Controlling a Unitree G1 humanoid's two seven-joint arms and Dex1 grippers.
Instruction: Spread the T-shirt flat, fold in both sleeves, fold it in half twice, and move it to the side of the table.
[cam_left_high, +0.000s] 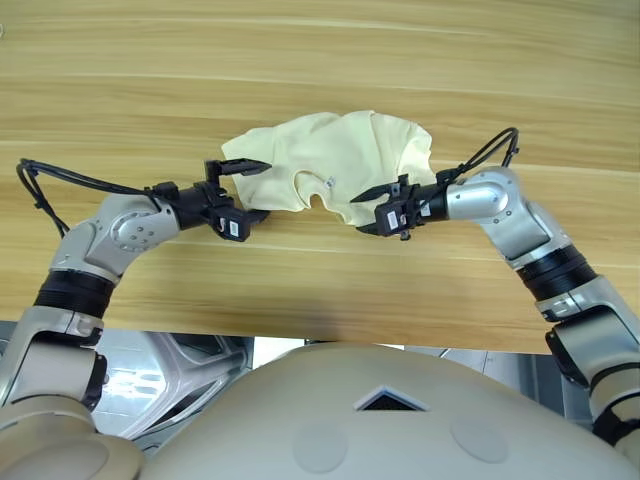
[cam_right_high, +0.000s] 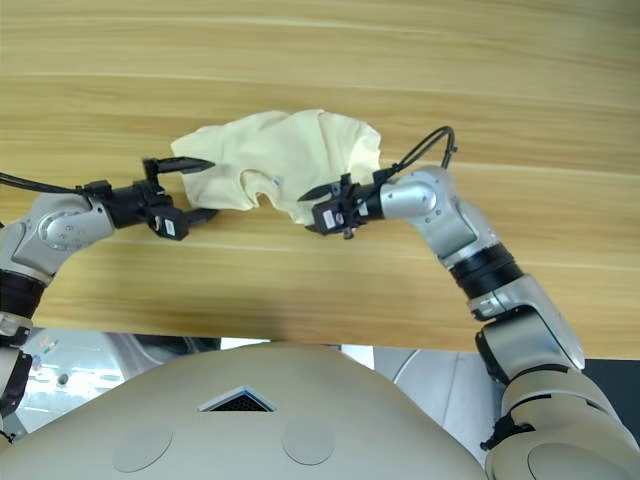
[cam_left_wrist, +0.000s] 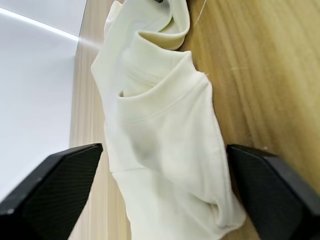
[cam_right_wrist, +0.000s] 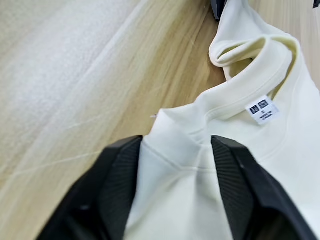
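Left eye view, for the caption: how many garments are on the table (cam_left_high: 300, 60)? (Desk)

One. A single cream T-shirt (cam_left_high: 330, 160) lies crumpled in a heap on the wooden top, toward the middle, not yet spread flat. (Photographer)

And how many grippers are at it? (Desk)

Two, one on each side of the heap, at the edge nearer the robot. The left gripper (cam_left_high: 266, 190) sits at the shirt's left corner with its jaws spread wide. In the left wrist view its two black fingers (cam_left_wrist: 55, 190) stand well apart, a ridge of cloth running between them and touching neither. (Photographer)

The right one? (Desk)

The right gripper (cam_left_high: 358, 213) is at the shirt's near right edge. In the right wrist view its two fingers (cam_right_wrist: 117, 190) stand apart on either side of a fold of the fabric, still closing, so it is not yet gripping the cloth. (Photographer)

Any detail worth a line? (Desk)

One collar (cam_right_wrist: 250, 65), standing up in a loose curl, and one small white label (cam_right_wrist: 262, 111) sewn just inside it. (Photographer)
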